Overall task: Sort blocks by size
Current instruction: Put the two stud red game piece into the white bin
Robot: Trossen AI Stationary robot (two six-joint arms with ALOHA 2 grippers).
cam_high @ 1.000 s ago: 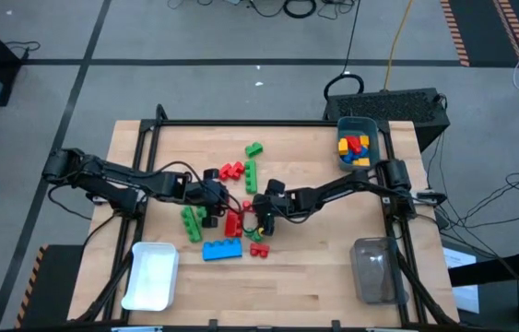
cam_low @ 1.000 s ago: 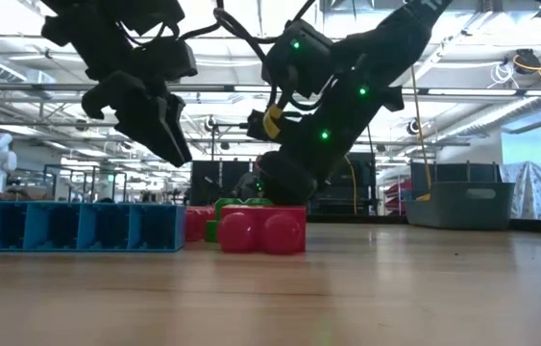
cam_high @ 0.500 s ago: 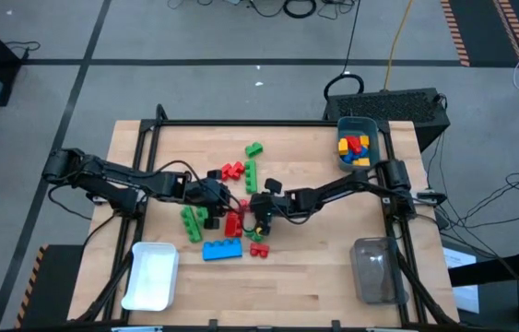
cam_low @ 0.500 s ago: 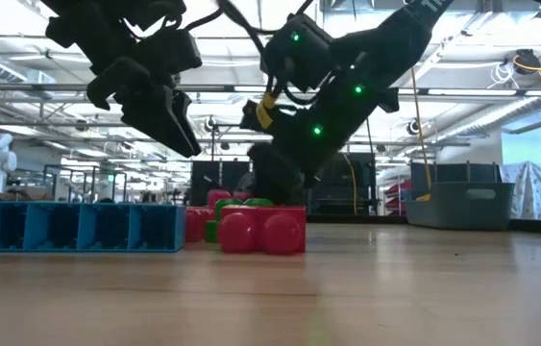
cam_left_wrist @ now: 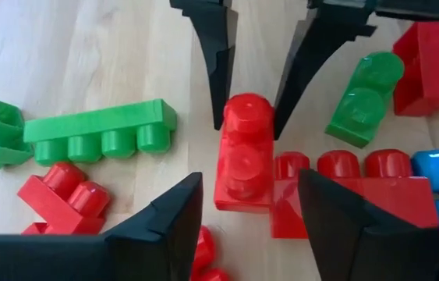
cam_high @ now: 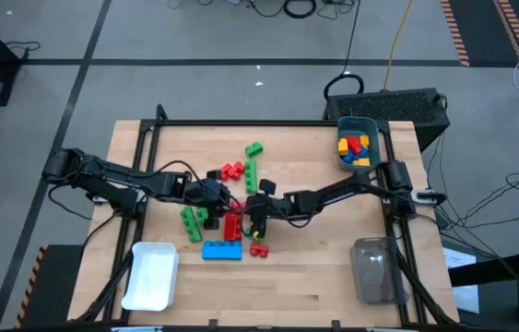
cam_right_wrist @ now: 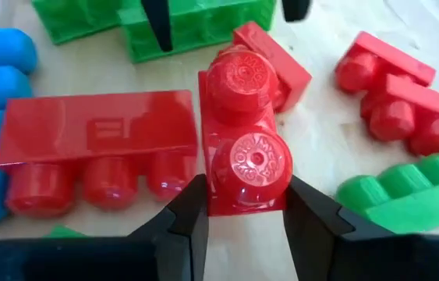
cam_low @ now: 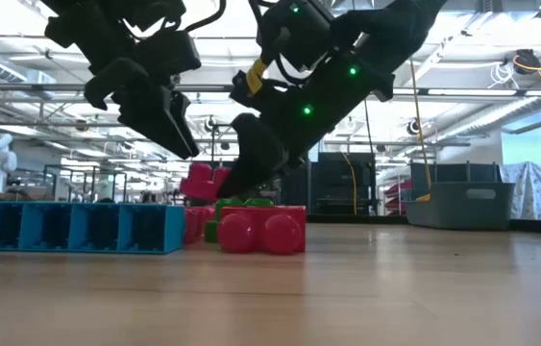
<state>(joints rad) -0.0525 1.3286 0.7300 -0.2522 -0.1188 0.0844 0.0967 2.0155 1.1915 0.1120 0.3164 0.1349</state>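
Blocks lie in a pile mid-table: a long green bar (cam_left_wrist: pixel 98 129), a red three-stud brick (cam_right_wrist: pixel 94 148), a blue brick (cam_high: pixel 222 250) and small red pieces (cam_low: pixel 262 231). My right gripper (cam_right_wrist: pixel 242 218) is shut on a red two-stud brick (cam_right_wrist: pixel 242 117) in the middle of the pile. My left gripper (cam_left_wrist: pixel 250 178) hangs open just left of it and above the pile, touching nothing. In the left wrist view the right arm's fingers (cam_left_wrist: pixel 215 70) flank that red brick. My right gripper pinches the red two-stud brick by its two long sides at the end nearest the wrist (cam_right_wrist: pixel 246 195), between its two fingers. The fingers slant down from the table's right and lie along the brick. The brick (cam_low: pixel 201 181) hangs tilted, lifted a little above the table and the other blocks.
A teal bin (cam_high: pixel 358 124) with yellow, red and blue blocks stands at the far right corner. A white bin (cam_high: pixel 151 275) stands near left, a clear bin (cam_high: pixel 372 269) near right. More green and red blocks (cam_high: pixel 253 161) lie beyond the pile.
My right gripper has shut on the red two-stud brick, risen and tipped, shifting slightly toward the table's left. The brick has come up off the table and now hangs tilted above the pile. My left gripper has kept its place.
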